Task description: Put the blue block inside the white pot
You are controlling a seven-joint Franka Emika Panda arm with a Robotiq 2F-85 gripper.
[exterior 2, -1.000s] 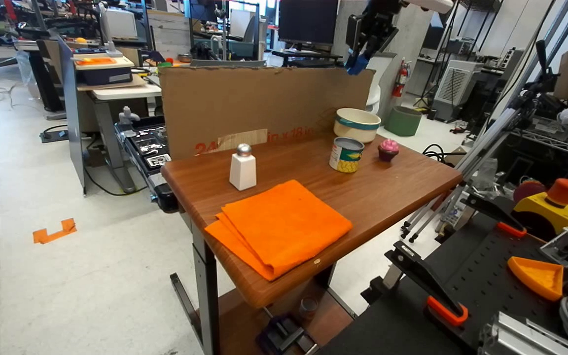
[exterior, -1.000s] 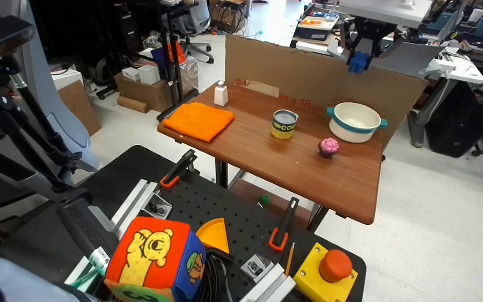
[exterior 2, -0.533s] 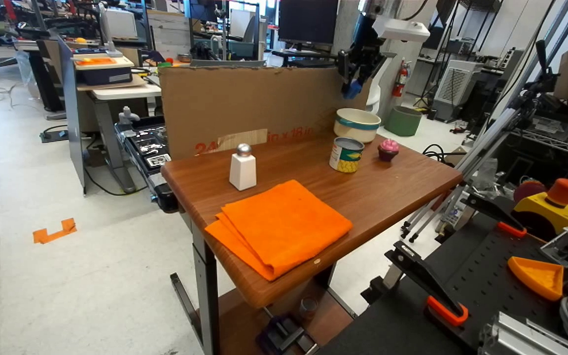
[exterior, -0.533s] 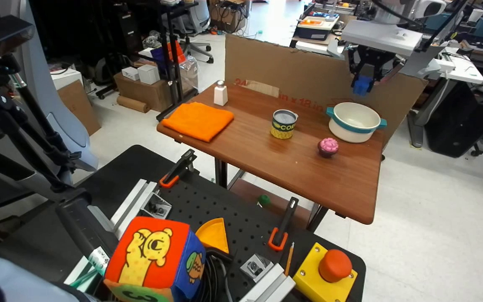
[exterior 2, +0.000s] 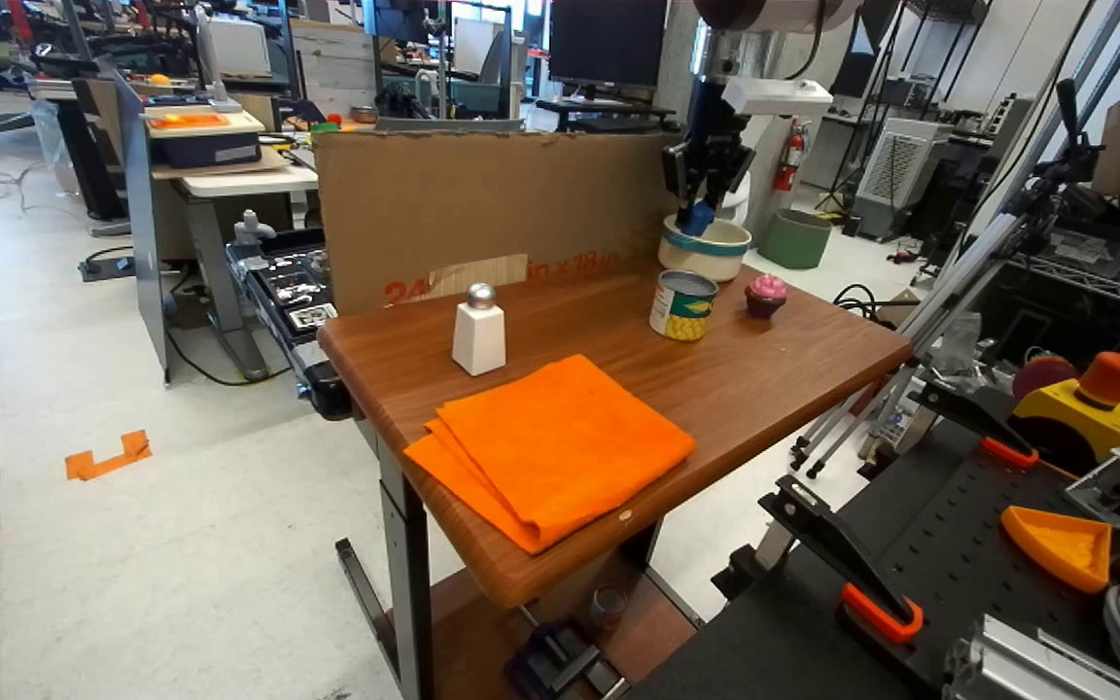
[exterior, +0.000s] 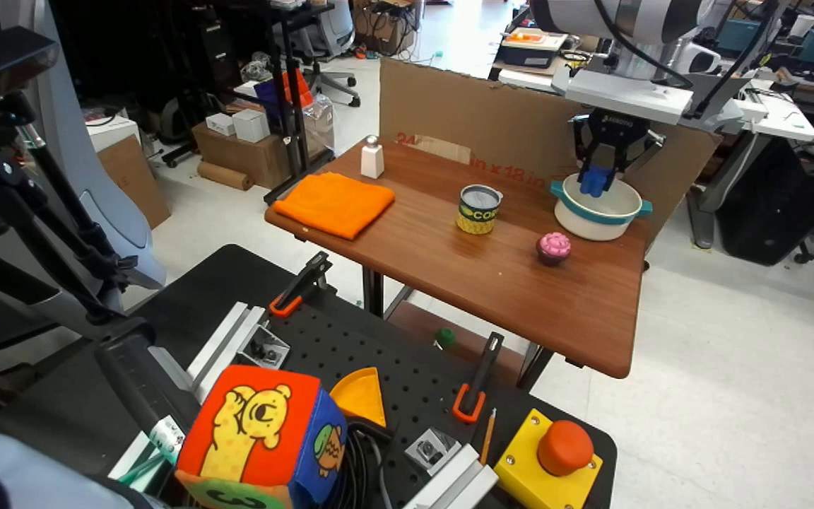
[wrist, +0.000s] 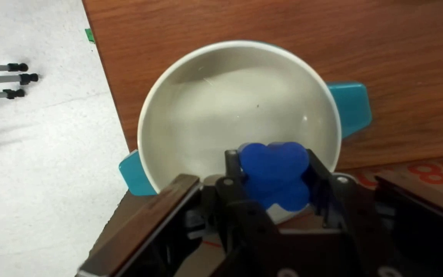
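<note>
Holding, in the claw [wrist: 273, 163], the blue block [exterior: 596, 182], pinched from both sides. Pointing down, over the mouth of the white pot [wrist: 221, 104]; overlapping it in both exterior views, apparently nearer the cardboard [exterior: 474, 116] than the middle. Hard to tell whether dipping below the rim or hanging just above, and whether touching the inner wall.

Done, judging by this grip: picking up and bringing to the pot. Not yet done: letting go. Left, most likely: lowering inside, perhaps edging toward the middle to avoid catching the rim, then spreading the claw and lifting away. Nearly finished, by the look of things.

Farther out, on the brown table [exterior: 435, 247]: near the pot but apart, a pink cupcake [exterior: 553, 249]; next along, a can of corn [exterior 2: 683, 305], standing upright. Well apart from the pot, a white shaker [exterior 2: 478, 331], also upright, near a folded orange cloth [exterior 2: 560, 452]. Not needed for the job, going by the task; best left alone.
</note>
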